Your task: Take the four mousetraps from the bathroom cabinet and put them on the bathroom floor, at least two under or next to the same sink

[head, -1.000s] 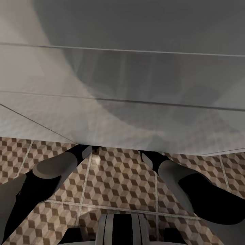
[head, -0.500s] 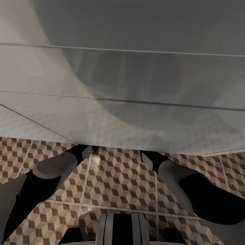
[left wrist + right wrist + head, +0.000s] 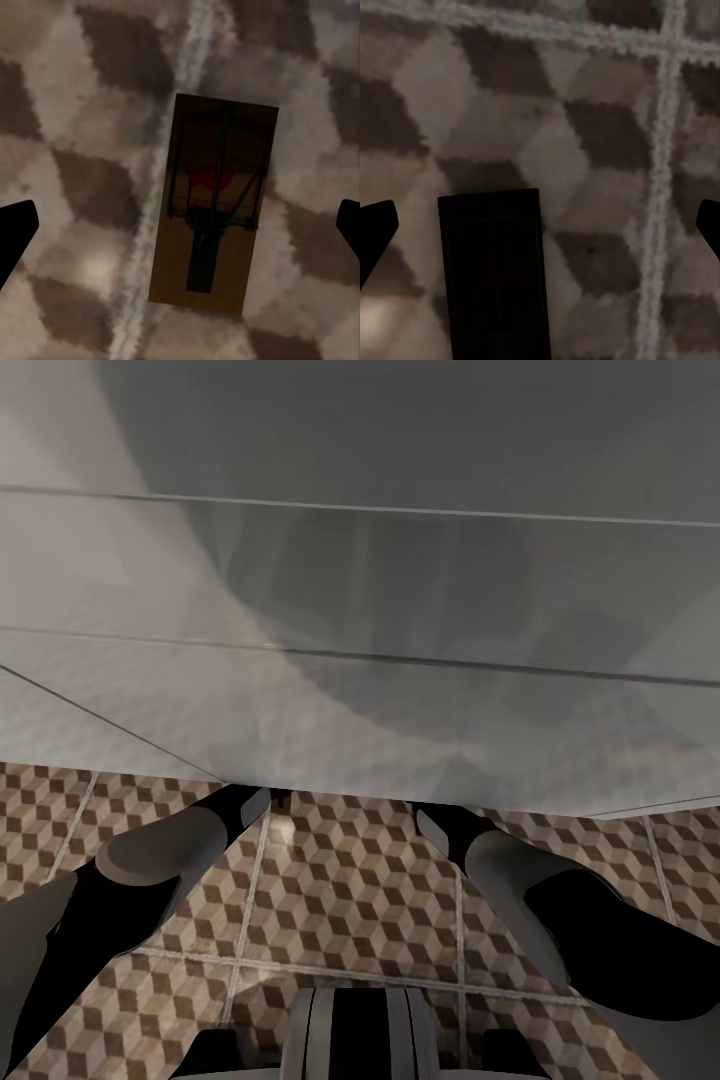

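A broad white underside [image 3: 400, 610], pale and seamed, fills the upper part of the head view; it looks like the bottom of the boxy vanity under the bathroom sink, though that is a judgement, since no basin or tap can be seen. Below it runs the bathroom floor [image 3: 350, 900], its cube-patterned tiles crossed by pale grout lines, and both forearms reach forward across it until their ends pass beneath the white edge. The step in hand seems to be the laying-down of traps by the sink. In the left wrist view a mousetrap [image 3: 216, 202] lies flat on the tile beside a grout line, wire bar and red mark facing up, with the left claw [image 3: 180, 225] spread wide around it, the fingertips well apart from the wood and holding nothing. In the right wrist view a dark flat rectangle [image 3: 493, 274], probably a second trap in shadow, lies on the floor between the fingers of the right claw [image 3: 540, 225], which is likewise spread and empty. If both are traps, two now sit by the sink, and the next move calls for drawing both arms back without nudging them, then returning to the cabinet for the rest.
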Robot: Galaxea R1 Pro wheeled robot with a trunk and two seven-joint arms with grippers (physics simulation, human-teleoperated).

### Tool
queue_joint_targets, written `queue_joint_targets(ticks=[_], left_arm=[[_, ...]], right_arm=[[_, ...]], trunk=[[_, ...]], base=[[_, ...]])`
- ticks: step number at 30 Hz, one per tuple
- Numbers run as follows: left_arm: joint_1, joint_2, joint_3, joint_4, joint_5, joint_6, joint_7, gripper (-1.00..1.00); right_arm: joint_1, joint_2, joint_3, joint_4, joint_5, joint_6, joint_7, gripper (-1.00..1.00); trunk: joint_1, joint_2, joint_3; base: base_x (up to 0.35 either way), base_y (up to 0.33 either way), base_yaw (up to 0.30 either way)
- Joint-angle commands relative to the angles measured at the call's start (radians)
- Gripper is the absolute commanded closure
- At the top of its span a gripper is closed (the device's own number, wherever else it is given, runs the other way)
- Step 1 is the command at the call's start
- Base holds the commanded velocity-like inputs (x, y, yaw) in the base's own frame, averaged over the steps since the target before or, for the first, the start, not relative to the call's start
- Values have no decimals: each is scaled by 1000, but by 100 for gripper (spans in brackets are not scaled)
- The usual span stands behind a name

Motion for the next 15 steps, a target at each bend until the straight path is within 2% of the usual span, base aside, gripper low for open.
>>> queue_joint_targets(ticks=[1,15], left_arm=[[-55,0,1,2,14,5,2,-100],[-55,0,0,2,14,-1,1,-100]], right_arm=[[-64,0,18,-3,0,7,-5,-100],[-64,0,20,-2,0,-10,-5,-100]], trunk=[[0,0,0],[0,0,0]], base=[[0,0,0],[0,0,0]])
